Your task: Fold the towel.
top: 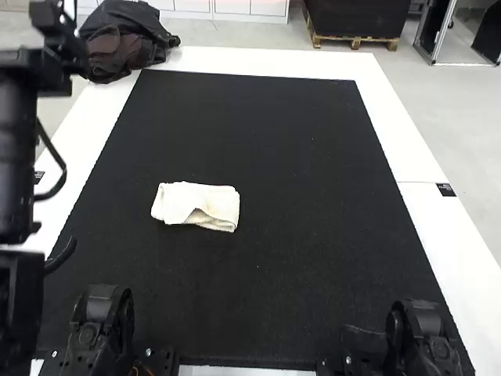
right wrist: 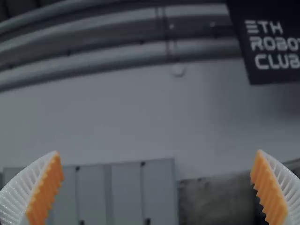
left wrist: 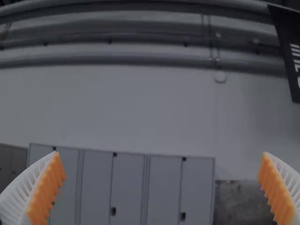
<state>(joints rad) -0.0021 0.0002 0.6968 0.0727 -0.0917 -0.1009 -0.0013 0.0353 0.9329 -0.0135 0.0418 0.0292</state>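
A small cream-white towel [top: 196, 205] lies on the black mat, left of the middle. It is folded into a compact, roughly rectangular pad, with a loose flap and layered edges on its near side. No gripper touches it. In the left wrist view my left gripper [left wrist: 162, 187] is open wide, its orange pads far apart with nothing between them. My right gripper [right wrist: 157, 187], in the right wrist view, is likewise spread open and holds nothing. Both wrist views face the wall and lockers.
The black mat [top: 258, 133] covers most of the white table [top: 419, 149]. Dark clothing [top: 125, 47] is heaped at the far left corner. A tall black structure [top: 17, 157] stands along the left edge. Black arm parts [top: 102, 329] are at the near left, others [top: 419, 333] near right.
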